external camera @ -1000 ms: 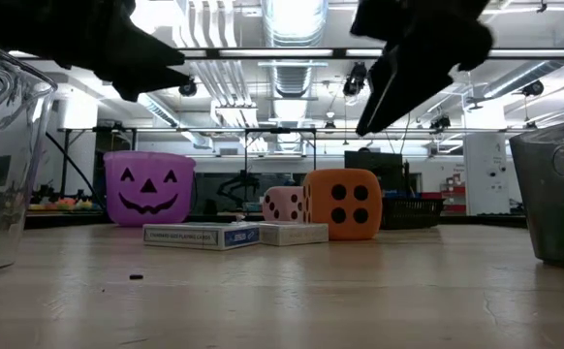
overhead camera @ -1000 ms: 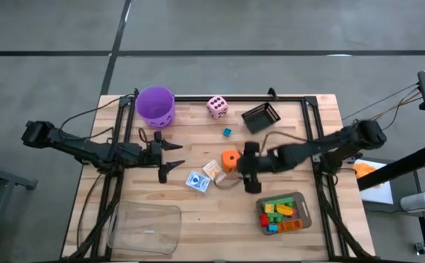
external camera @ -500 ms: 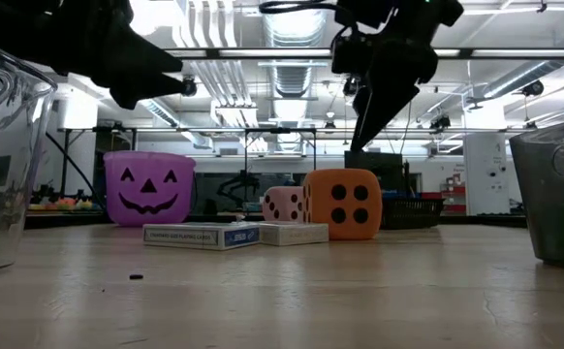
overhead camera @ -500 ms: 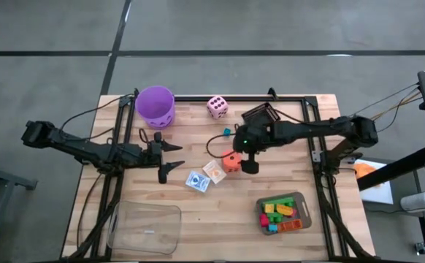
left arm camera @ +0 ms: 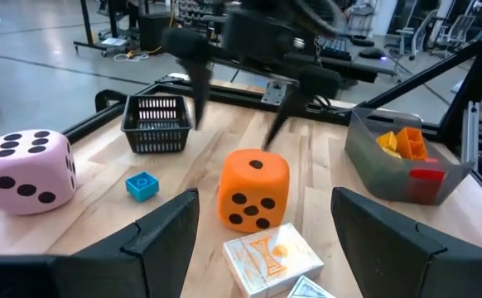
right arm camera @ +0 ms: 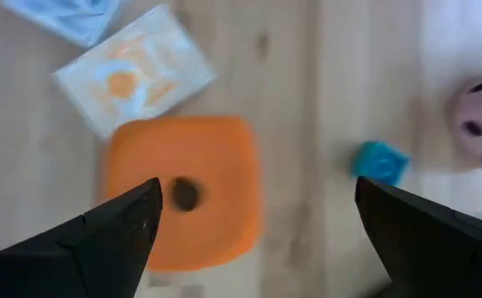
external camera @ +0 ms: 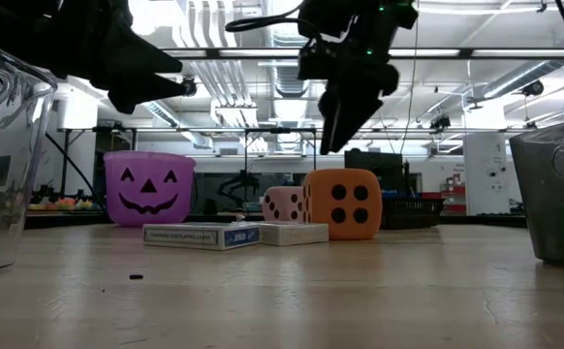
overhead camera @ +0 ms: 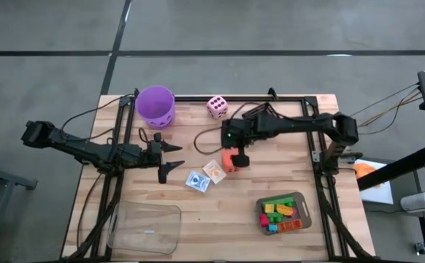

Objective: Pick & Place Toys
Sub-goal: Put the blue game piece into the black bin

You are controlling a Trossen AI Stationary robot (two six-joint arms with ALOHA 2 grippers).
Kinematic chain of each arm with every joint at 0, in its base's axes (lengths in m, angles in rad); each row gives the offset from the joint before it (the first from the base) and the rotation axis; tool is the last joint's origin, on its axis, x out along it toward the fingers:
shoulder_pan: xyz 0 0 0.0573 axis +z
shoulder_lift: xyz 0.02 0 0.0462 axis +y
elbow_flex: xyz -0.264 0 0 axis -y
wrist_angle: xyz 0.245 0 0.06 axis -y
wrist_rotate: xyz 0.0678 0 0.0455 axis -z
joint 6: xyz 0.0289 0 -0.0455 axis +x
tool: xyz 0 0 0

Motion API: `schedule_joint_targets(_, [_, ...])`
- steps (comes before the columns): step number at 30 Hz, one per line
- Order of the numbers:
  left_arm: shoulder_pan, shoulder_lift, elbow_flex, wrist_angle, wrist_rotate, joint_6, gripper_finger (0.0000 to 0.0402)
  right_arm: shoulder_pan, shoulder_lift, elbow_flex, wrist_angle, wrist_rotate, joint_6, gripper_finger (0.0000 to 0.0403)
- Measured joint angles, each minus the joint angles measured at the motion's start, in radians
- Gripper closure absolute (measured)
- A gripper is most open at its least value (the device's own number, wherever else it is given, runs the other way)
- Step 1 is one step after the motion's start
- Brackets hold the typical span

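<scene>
While right pincer [overhead camera: 234, 149] hangs spread wide above orange die [overhead camera: 229, 160] at mid-desk | die directly below, between fingers | nearer than left pincer [overhead camera: 170, 157], parked spread, empty, well apart

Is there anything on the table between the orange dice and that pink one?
Just a small blue brick between the orange dice and pink dice, per the left wrist view.

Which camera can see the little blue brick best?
The left wrist view: the blue brick lies sharp and unblocked on the table, between the pink die and the orange die. The right wrist view shows it blurred, the high and low views not at all.
</scene>
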Motion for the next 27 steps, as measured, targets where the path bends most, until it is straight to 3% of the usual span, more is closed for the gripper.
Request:
schedule_joint_targets(5, [0.0,0.0,0.0,0.0,0.0,-0.009,0.0122,-0.108,0.035,0.074,0.004,-0.022,-0.055,0.0009])
schedule_joint_targets(12, [0.0,0.0,0.0,0.0,0.0,-0.009,0.0122,-0.253,0.15,0.106,0.011,-0.132,-0.063,0.0009])
schedule_joint_targets(27, [0.0,0.0,0.0,-0.01,-0.01,-0.009,0.0122,-0.284,0.324,0.163,0.0,-0.149,-0.067,0.001])
